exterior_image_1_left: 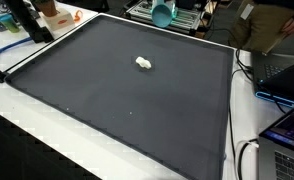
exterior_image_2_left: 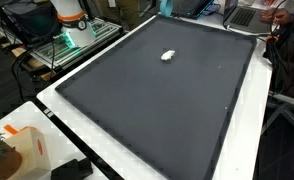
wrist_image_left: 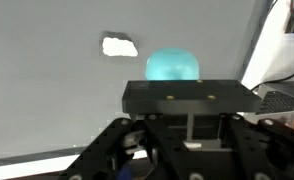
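Observation:
My gripper [wrist_image_left: 190,92] fills the bottom of the wrist view, a black block with dark linkages, shut on a teal cup [wrist_image_left: 173,65] whose rounded end sticks out beyond it. In both exterior views the teal cup [exterior_image_1_left: 164,13] [exterior_image_2_left: 166,6] hangs above the far edge of a large dark mat [exterior_image_1_left: 107,105] [exterior_image_2_left: 157,115]; the fingers themselves are not visible there. A small white crumpled object [exterior_image_1_left: 144,64] [exterior_image_2_left: 168,56] [wrist_image_left: 119,46] lies alone on the mat, apart from the cup and below it.
Open laptops [exterior_image_1_left: 287,135] and cables sit beside the mat on the white table edge [exterior_image_1_left: 242,120]. A person [exterior_image_1_left: 272,25] stands at the back. The robot base [exterior_image_2_left: 69,22] stands off the middle of one side. A white and orange box [exterior_image_2_left: 22,150] is near the front corner.

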`<state>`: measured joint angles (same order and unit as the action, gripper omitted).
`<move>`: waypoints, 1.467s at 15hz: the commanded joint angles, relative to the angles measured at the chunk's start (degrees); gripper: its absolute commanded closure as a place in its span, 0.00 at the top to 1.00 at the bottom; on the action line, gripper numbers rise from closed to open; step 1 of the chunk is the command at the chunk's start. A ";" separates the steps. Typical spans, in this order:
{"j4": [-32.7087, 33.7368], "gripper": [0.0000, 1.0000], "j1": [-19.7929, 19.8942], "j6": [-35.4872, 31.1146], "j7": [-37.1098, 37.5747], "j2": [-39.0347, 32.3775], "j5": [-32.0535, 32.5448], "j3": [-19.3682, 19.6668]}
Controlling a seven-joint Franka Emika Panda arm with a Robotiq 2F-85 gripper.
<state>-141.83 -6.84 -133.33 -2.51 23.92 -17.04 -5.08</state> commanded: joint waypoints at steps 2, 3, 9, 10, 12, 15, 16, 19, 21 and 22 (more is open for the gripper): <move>0.56 0.22 0.98 -2.26 8.40 -6.25 7.70 -3.64; 1.14 0.22 1.77 -3.41 11.80 -8.40 9.26 -4.28; 1.33 0.22 0.91 -3.75 12.06 -9.83 9.36 -3.62; 1.50 0.22 1.05 -4.37 12.53 -10.57 9.60 -3.73; 1.85 0.22 1.59 -5.96 14.10 -12.27 10.74 -3.93; 2.56 0.22 2.41 -8.08 18.55 -15.33 14.48 -4.29; 3.08 0.22 2.76 -8.37 20.46 -16.61 16.33 -4.33; 4.74 0.22 3.15 -8.10 25.49 -19.94 21.16 -4.00; 5.82 0.22 2.83 -8.78 27.46 -22.10 22.66 -3.60; 6.35 0.22 2.62 -9.32 28.19 -23.18 22.98 -3.37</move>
<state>-137.60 -4.18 -141.30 22.24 4.20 3.37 -8.65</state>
